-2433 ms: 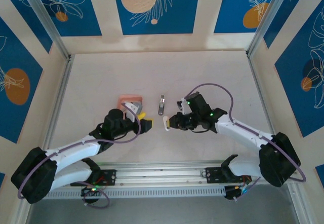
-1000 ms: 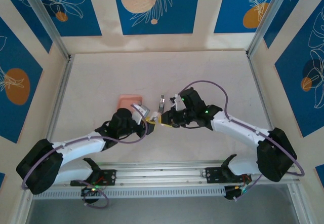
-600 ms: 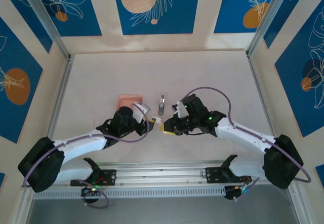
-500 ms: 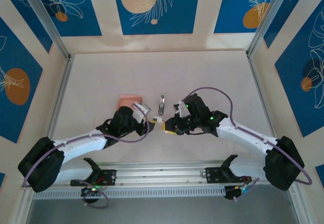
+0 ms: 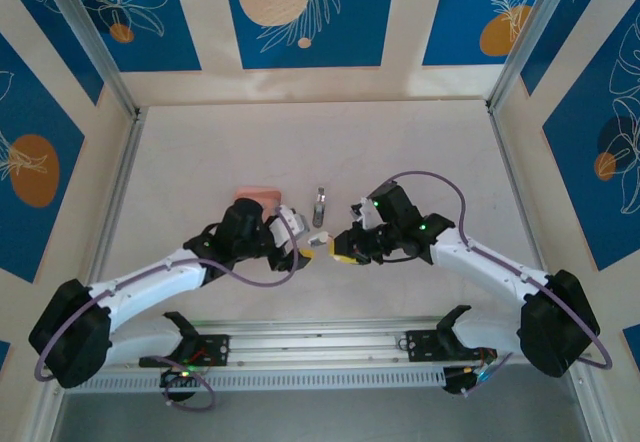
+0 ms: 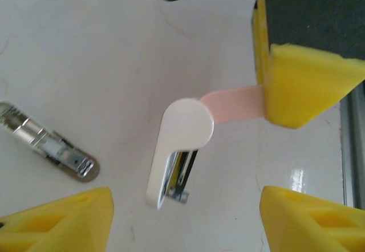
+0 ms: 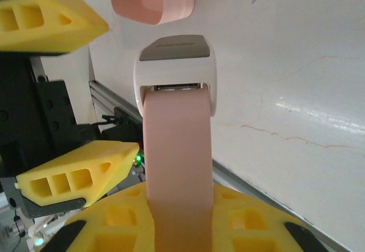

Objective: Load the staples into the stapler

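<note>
A small pink and white stapler [image 6: 179, 143] hangs open above the table, its white arm [image 7: 175, 75] pointing down and metal showing inside. My right gripper [image 7: 177, 223] is shut on its pink arm [image 6: 234, 104]. In the top view the stapler [image 5: 320, 237] sits between both grippers at mid-table. My left gripper [image 6: 185, 218] is open, with its yellow fingers [image 6: 63, 218] spread wide to either side of the white arm and clear of it. The staples are out of view.
A slim grey metal piece [image 5: 319, 205] lies on the table just beyond the grippers, left of the stapler in the left wrist view [image 6: 48, 143]. A salmon-pink tray [image 5: 255, 194] sits behind my left wrist. The aluminium rail [image 5: 320, 337] runs along the near edge.
My left gripper has stayed open and drawn back slightly from the stapler. The right gripper has kept its hold and shifted a little.
</note>
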Controlling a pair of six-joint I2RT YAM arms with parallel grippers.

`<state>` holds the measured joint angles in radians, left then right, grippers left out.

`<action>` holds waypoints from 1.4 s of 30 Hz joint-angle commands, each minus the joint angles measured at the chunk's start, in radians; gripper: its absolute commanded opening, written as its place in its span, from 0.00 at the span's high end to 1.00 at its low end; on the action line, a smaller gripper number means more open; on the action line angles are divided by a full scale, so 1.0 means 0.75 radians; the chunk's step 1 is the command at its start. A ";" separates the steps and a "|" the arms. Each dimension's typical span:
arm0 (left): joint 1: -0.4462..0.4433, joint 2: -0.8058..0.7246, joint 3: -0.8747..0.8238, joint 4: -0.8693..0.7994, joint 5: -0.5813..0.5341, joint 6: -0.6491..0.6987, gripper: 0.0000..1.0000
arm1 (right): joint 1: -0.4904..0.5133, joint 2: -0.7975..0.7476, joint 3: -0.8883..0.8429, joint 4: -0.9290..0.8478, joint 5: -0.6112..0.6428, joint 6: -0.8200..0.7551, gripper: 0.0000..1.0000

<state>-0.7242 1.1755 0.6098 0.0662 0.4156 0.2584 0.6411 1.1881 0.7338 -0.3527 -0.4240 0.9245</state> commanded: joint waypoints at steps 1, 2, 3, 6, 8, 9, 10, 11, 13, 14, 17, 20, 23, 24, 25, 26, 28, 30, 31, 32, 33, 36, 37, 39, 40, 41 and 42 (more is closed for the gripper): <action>0.007 0.073 0.086 -0.113 0.128 0.138 0.32 | -0.001 0.010 0.044 -0.011 -0.100 -0.064 1.00; 0.006 0.092 0.097 -0.117 0.140 0.148 0.33 | 0.001 0.013 0.047 -0.008 -0.110 -0.071 1.00; 0.006 0.110 0.104 -0.110 0.152 0.150 0.34 | 0.005 0.015 0.052 -0.008 -0.118 -0.077 1.00; 0.005 0.140 0.118 -0.075 0.170 0.146 0.37 | 0.010 0.021 0.058 -0.010 -0.138 -0.090 1.00; 0.004 0.160 0.127 -0.064 0.191 0.144 0.40 | 0.014 0.025 0.063 -0.008 -0.147 -0.095 1.00; 0.003 0.168 0.133 -0.066 0.203 0.144 0.41 | 0.016 0.027 0.064 -0.006 -0.151 -0.097 1.00; 0.003 0.178 0.138 -0.065 0.208 0.146 0.43 | 0.018 0.028 0.066 -0.003 -0.156 -0.098 1.00; 0.002 0.183 0.142 -0.065 0.214 0.144 0.45 | 0.019 0.030 0.068 -0.002 -0.160 -0.100 1.00; 0.003 0.194 0.146 -0.062 0.232 0.142 0.50 | 0.022 0.037 0.073 0.000 -0.169 -0.105 1.00; 0.002 0.196 0.146 -0.056 0.238 0.135 0.53 | 0.026 0.039 0.074 0.001 -0.171 -0.107 1.00; 0.002 0.204 0.143 -0.035 0.239 0.098 0.65 | 0.030 0.049 0.079 0.002 -0.173 -0.112 1.00; 0.001 0.195 0.126 0.001 0.222 0.051 0.70 | 0.033 0.050 0.083 0.004 -0.158 -0.116 1.00; 0.000 0.179 0.085 0.078 0.194 -0.025 0.73 | 0.033 0.044 0.090 0.004 -0.138 -0.117 1.00; 0.000 0.173 0.071 0.113 0.181 -0.063 0.75 | 0.032 0.040 0.095 0.002 -0.131 -0.122 1.00; 0.001 0.168 0.056 0.142 0.168 -0.099 0.77 | 0.031 0.039 0.101 -0.003 -0.122 -0.128 1.00; 0.001 0.164 0.047 0.163 0.157 -0.131 0.79 | 0.031 0.038 0.107 -0.009 -0.117 -0.134 1.00; -0.001 0.159 0.029 0.208 0.136 -0.199 0.81 | 0.027 0.040 0.121 -0.020 -0.102 -0.149 0.99; -0.001 0.155 0.009 0.255 0.124 -0.256 0.83 | 0.021 0.039 0.139 -0.031 -0.088 -0.162 0.94; -0.001 0.152 0.000 0.278 0.112 -0.288 0.85 | 0.017 0.039 0.150 -0.038 -0.080 -0.169 0.91; 0.000 0.152 -0.004 0.292 0.096 -0.314 0.85 | 0.015 0.038 0.160 -0.047 -0.065 -0.176 0.87; -0.001 0.148 -0.007 0.300 0.075 -0.344 0.86 | 0.013 0.036 0.172 -0.058 -0.048 -0.183 0.83; -0.001 0.130 -0.022 0.335 -0.009 -0.469 0.87 | 0.012 0.011 0.199 -0.086 0.045 -0.200 0.62; 0.000 0.123 -0.034 0.360 -0.030 -0.522 0.87 | 0.012 -0.005 0.200 -0.086 0.087 -0.200 0.57; 0.000 0.114 -0.053 0.412 -0.054 -0.642 0.87 | 0.014 -0.042 0.195 -0.079 0.176 -0.193 0.48; -0.003 0.112 -0.062 0.434 -0.070 -0.704 0.87 | 0.014 -0.065 0.190 -0.068 0.223 -0.185 0.43; -0.004 0.111 -0.073 0.452 -0.093 -0.773 0.87 | 0.019 -0.089 0.184 -0.055 0.273 -0.176 0.41; -0.005 0.111 -0.080 0.463 -0.118 -0.839 0.87 | 0.027 -0.112 0.177 -0.044 0.328 -0.163 0.39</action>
<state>-0.7246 1.2819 0.5705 0.3298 0.3878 -0.1856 0.6540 1.1557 0.8551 -0.4011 -0.2989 0.7990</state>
